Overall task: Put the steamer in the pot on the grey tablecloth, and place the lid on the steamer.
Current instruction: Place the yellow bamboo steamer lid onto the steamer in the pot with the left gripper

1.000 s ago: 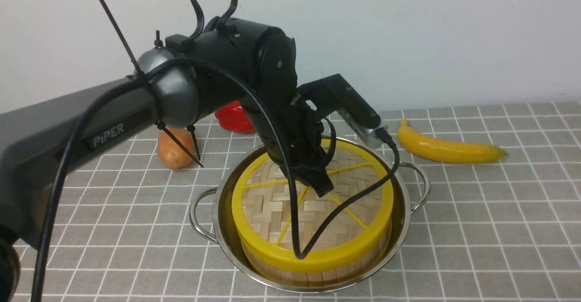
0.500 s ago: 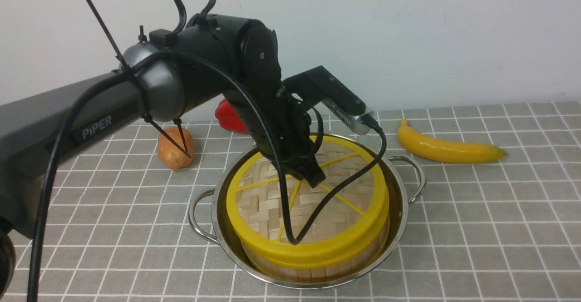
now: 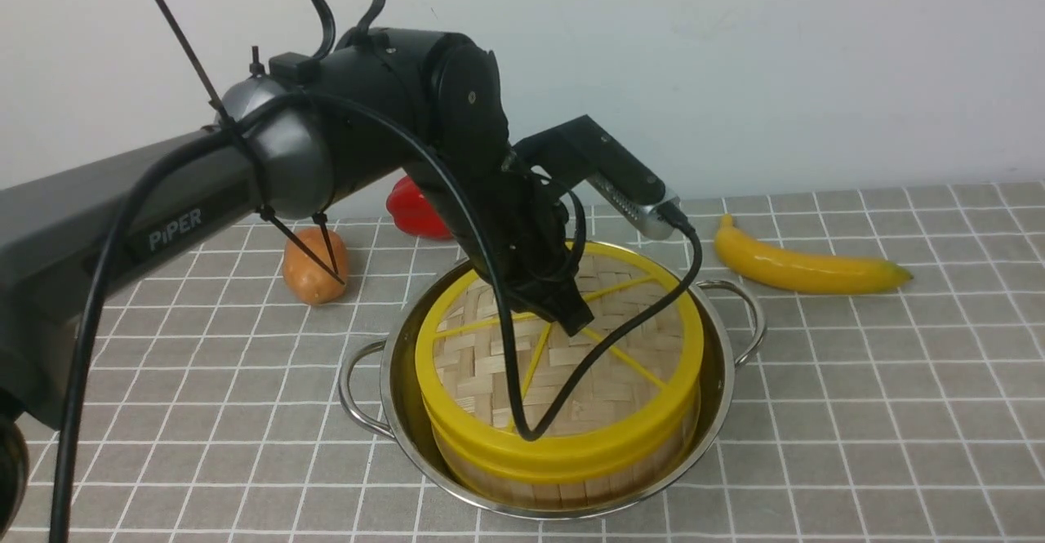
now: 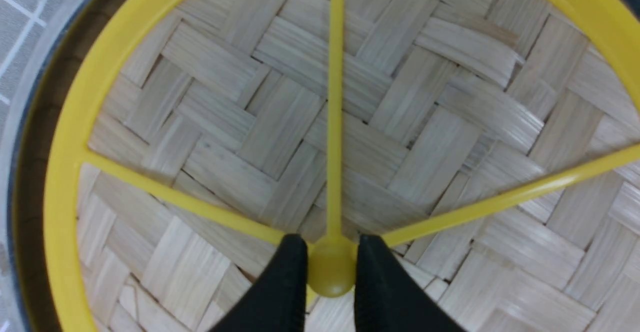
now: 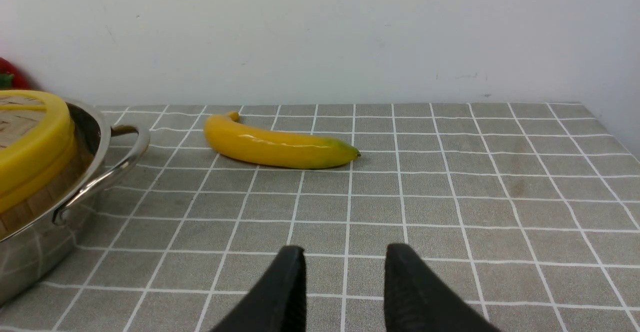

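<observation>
The steel pot (image 3: 722,363) stands on the grey tablecloth (image 3: 857,380) with the bamboo steamer (image 3: 563,490) inside it. The woven lid (image 3: 482,355) lies on top of the steamer, its yellow rim resting on the steamer's rim. My left gripper (image 3: 571,320) comes down from above and is shut on the yellow knob (image 4: 332,272) at the lid's centre, where the spokes meet. My right gripper (image 5: 345,257) is out of the front view. It hovers low over the cloth to the right of the pot (image 5: 95,182), open, with nothing between its fingers.
A yellow banana (image 3: 804,268) lies on the cloth right of the pot, beyond my right gripper. A red pepper (image 3: 415,210) and an orange-brown round fruit (image 3: 310,269) sit behind the pot on the left. A white wall closes the far edge.
My left arm has hardly moved, nor has the lid. The lid's rim still rests on the steamer's rim. The right gripper has not moved.
</observation>
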Tool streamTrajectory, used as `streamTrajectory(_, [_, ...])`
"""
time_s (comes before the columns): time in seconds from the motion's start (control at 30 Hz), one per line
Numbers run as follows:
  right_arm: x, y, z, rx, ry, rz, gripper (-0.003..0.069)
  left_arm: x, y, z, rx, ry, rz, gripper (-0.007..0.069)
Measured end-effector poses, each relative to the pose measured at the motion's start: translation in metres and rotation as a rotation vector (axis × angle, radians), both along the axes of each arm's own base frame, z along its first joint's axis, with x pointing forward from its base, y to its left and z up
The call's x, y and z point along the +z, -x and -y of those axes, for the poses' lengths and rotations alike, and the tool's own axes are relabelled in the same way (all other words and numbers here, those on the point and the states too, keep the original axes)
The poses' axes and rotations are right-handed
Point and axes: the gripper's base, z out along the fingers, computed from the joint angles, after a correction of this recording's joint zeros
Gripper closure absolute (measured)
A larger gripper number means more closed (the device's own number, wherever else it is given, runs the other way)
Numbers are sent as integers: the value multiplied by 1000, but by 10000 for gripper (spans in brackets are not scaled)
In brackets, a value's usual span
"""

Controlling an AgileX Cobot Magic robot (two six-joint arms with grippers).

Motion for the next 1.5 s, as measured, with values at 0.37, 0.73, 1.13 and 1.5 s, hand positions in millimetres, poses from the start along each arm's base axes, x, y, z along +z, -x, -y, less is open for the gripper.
streamTrajectory(0.37, [0,0,0,0,-2,0,416,0,0,1,2,5,-5,512])
streamTrajectory(0.73, [0,0,0,0,-1,0,416,-6,-1,1,5,-5,-26,512])
streamTrajectory(1.13, [0,0,0,0,-1,0,416,-7,-1,1,11,-5,-31,481])
streamTrajectory(1.5, [0,0,0,0,-1,0,416,54,4,-4,20,21,54,-18])
